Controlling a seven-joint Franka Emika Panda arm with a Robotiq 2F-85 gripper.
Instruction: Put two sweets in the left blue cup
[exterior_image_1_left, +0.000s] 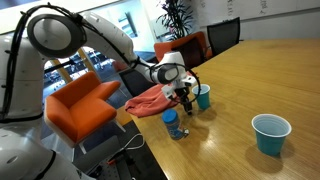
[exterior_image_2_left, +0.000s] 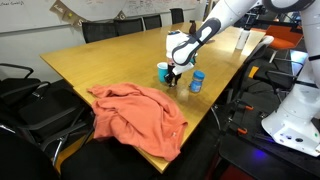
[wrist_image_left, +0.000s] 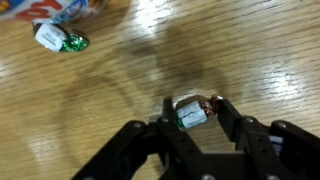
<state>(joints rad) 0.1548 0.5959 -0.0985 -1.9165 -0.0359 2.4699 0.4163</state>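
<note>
In the wrist view my gripper (wrist_image_left: 192, 112) is closing around a small wrapped sweet (wrist_image_left: 188, 113), white with a green and coppery end, lying on the wooden table. Another wrapped sweet (wrist_image_left: 60, 40) lies on the table at the upper left. In both exterior views my gripper (exterior_image_1_left: 184, 96) (exterior_image_2_left: 174, 75) hangs low over the table right beside the small light blue cup (exterior_image_1_left: 203, 96) (exterior_image_2_left: 163, 71). The cup stands upright and is out of the wrist view.
A darker blue cylindrical container (exterior_image_1_left: 171, 122) (exterior_image_2_left: 196, 81) stands near the table edge. A larger teal cup (exterior_image_1_left: 270, 134) stands apart. An orange cloth (exterior_image_1_left: 148, 100) (exterior_image_2_left: 135, 112) lies on the wooden table (exterior_image_1_left: 250, 80). Chairs surround the table.
</note>
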